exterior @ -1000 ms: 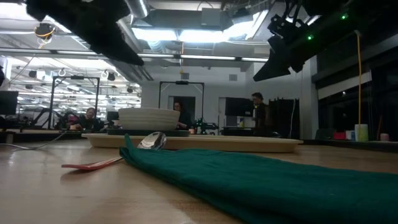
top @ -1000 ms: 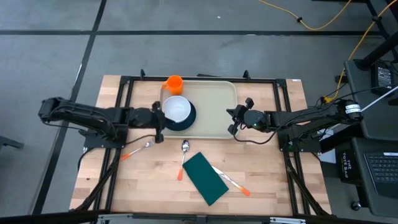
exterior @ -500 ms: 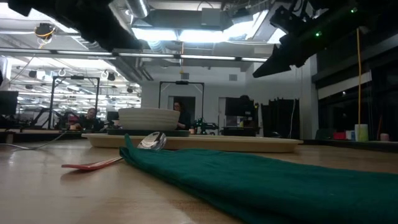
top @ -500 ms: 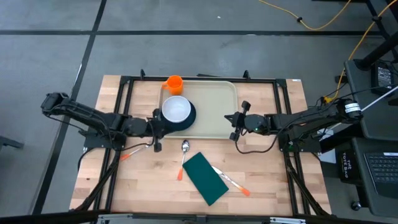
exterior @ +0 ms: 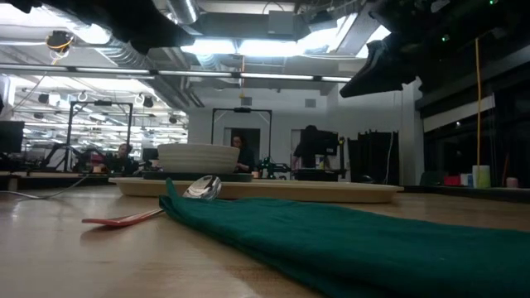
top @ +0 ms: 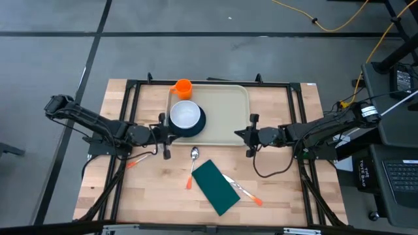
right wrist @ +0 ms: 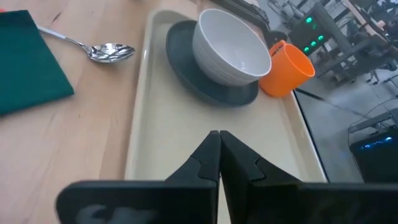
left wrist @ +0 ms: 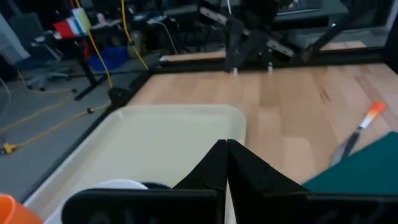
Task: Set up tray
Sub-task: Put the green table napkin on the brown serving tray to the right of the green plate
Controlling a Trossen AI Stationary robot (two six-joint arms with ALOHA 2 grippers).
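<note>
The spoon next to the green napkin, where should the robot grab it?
Probably by the orange handle, coming straight down from above. The spoon lies flat on the wooden table, bowl end toward the tray, handle end beside the napkin. The handle is long and thin, so a tool closing across its width would fit. Both tools look shut now.

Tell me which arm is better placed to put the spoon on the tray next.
Probably left. Its hand hangs just left of the spoon; the right hand sits at the tray's right front corner, farther off. Both hands are shut and hold nothing, so the nearer one should win.
</note>
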